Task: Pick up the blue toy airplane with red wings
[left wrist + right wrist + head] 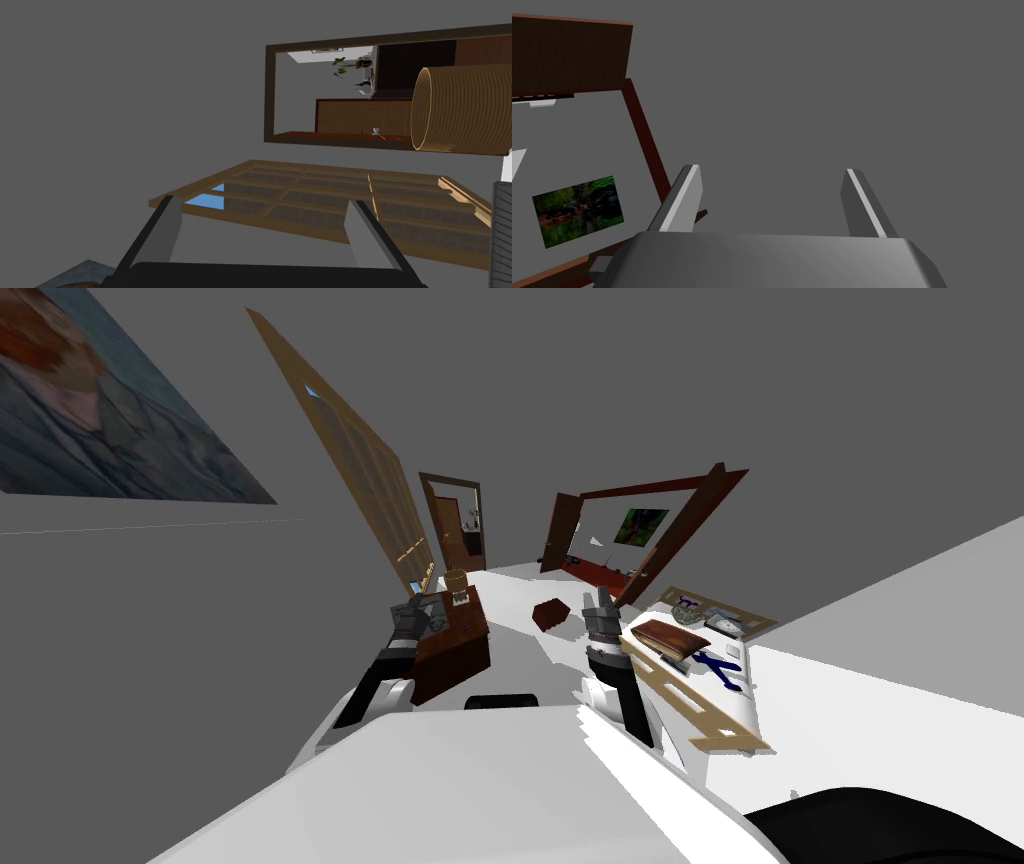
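The blue toy airplane lies flat on a white, wood-framed surface at my right, next to a brown flat case. Its wings are blue too. My right gripper is raised to the left of that surface, a short way from the airplane and apart from it. In the right wrist view the right gripper is open, nothing between its fingers. My left gripper hangs over a dark wooden cabinet. The left gripper is also open and empty.
A wicker basket stands on the cabinet and shows close to the left hand. A small dark red block lies on the floor ahead. Several small items crowd the far end of the white surface. Open doorways lie beyond.
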